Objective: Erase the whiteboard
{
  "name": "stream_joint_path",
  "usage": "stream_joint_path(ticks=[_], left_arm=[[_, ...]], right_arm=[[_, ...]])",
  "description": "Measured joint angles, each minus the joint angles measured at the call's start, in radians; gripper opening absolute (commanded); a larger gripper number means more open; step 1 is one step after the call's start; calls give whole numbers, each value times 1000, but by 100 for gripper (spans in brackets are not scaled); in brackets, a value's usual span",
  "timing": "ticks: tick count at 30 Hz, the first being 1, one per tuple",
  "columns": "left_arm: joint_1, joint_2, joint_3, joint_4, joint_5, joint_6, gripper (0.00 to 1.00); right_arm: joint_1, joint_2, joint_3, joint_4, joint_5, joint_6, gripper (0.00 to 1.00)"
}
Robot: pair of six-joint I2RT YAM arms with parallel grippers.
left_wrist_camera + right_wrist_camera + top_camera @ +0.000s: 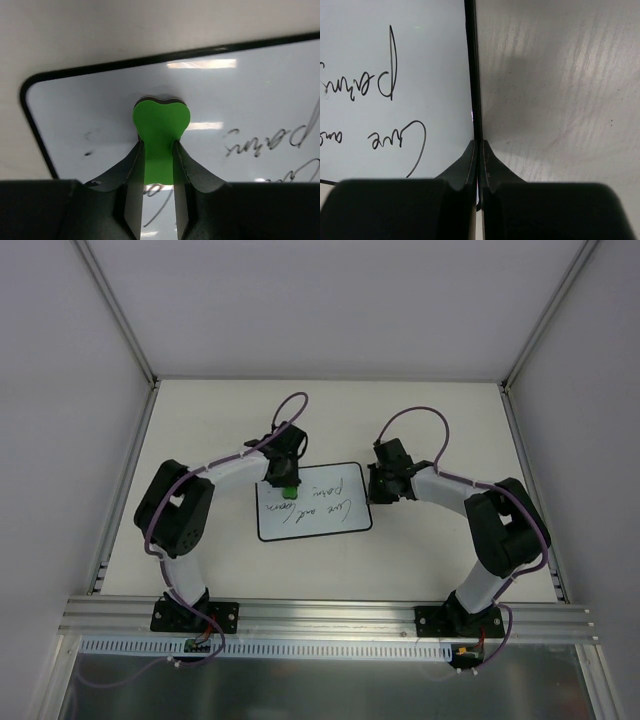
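The whiteboard (318, 512) lies flat mid-table, white with a thin black rim and dark handwriting across its middle and right. My left gripper (287, 483) is shut on the green eraser (288, 491) and holds it down on the board's far-left part. In the left wrist view the eraser (160, 120) sits between my fingers (132, 165), and the board (250, 95) to the left of it shows only faint smudges. My right gripper (376, 486) is shut, with its tips over the board's right rim (472, 75); writing shows on the board (420, 55) to the left.
The pale tabletop (440, 430) is enclosed by white walls with metal posts. An aluminium rail (330, 615) runs along the near edge by both arm bases. Purple cables loop above each wrist.
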Motion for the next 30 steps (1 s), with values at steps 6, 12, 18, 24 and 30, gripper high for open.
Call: stream_joint_path(ticks=[6, 12, 18, 24, 30], left_arm=[[129, -40, -43, -11, -14, 5, 0], [184, -57, -65, -10, -12, 13, 0], [208, -98, -120, 11, 8, 23, 0], [163, -170, -198, 7, 31, 6, 0], [-19, -159, -179, -30, 51, -29, 0]], right_arm=[[1, 3, -1, 8, -4, 8, 0], [1, 6, -1, 14, -9, 11, 0], [1, 8, -1, 22, -13, 14, 0], [1, 10, 0, 29, -15, 18, 0], [1, 11, 0, 28, -15, 28, 0]])
